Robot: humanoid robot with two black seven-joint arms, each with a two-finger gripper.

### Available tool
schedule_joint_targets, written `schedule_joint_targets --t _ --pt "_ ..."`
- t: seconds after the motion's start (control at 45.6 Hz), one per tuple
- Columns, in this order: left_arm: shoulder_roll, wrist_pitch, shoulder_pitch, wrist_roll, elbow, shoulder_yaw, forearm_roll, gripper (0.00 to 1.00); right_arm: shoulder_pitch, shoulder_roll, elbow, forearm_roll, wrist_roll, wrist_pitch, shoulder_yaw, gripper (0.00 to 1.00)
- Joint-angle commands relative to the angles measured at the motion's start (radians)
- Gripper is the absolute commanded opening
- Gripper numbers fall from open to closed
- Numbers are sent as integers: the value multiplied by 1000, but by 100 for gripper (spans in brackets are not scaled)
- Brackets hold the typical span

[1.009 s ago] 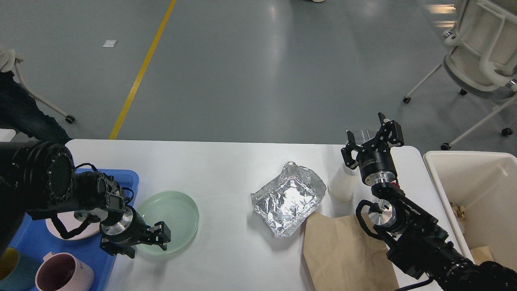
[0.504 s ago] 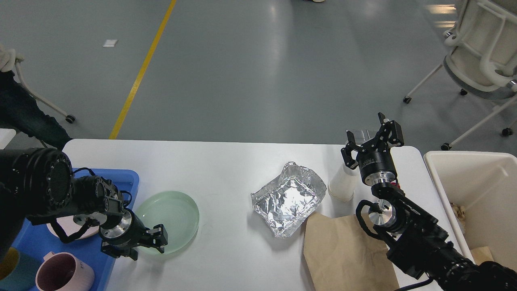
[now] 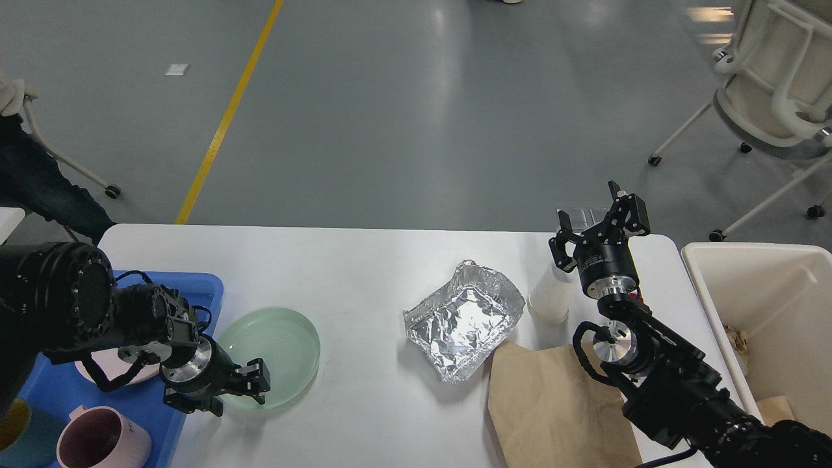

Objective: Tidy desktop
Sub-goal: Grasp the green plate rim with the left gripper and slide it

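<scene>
The worktop point(image 3: 364, 273) fills the foreground, largely untidied; plate point(image 3: 276, 354), foil point(image 3: 465, 318), cup point(image 3: 551, 296) and paper bag point(image 3: 552, 406) remain; left claw point(image 3: 250, 385) is at the plate rim; right claw point(image 3: 598, 218) is open, empty.

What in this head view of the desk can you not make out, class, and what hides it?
- Left end effector: whether it grips the green plate; dark, seen end-on.
- White cup: top hidden by the right end effector.
- Brown paper bag: cut off by the bottom edge and the right arm.
- Bin: contents mostly out of frame.
</scene>
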Motion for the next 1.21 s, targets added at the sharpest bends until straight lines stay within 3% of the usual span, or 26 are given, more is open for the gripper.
schedule_joint_targets --t 0.0,0.241,0.636,0.877,1.184 --pt "8 19 10 0 1 -4 -5 69 0 0 0 0 0 1 0 100" --pt "7 41 27 0 4 -7 -52 67 0 0 0 0 0 1 0 100" --pt "7 -16 34 24 4 -9 -51 18 0 0 0 0 0 1 0 100" --pt "7 -77 33 29 4 -9 -49 0 0 0 0 0 0 1 0 100" --pt "20 -148 1 31 12 -7 -49 0 0 0 0 0 0 -1 0 100"
